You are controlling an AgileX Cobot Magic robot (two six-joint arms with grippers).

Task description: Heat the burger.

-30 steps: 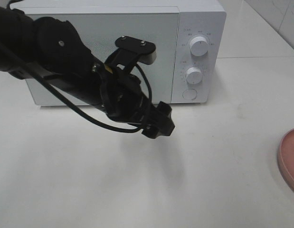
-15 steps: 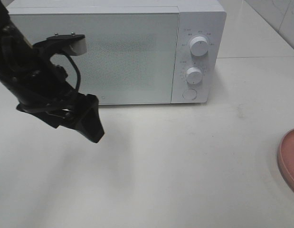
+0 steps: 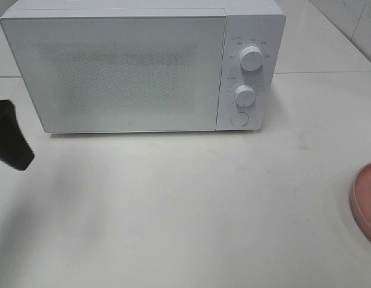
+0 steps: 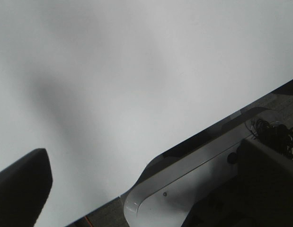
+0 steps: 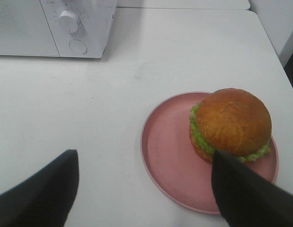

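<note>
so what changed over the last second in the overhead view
The left arm swept from in front of the microwave off to the left; only its gripper tip shows at the frame edge, holding nothing. Microwave door shut, knobs and pink plate unmoved.

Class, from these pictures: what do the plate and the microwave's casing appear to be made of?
Plate: likely plastic or glazed ceramic; its pink surface looks smooth, even and matte, with a thin raised rim. Microwave casing: probably painted metal or plastic; white, smooth, softly glossy, with a speckled door panel.

White table, white tiled wall.
</note>
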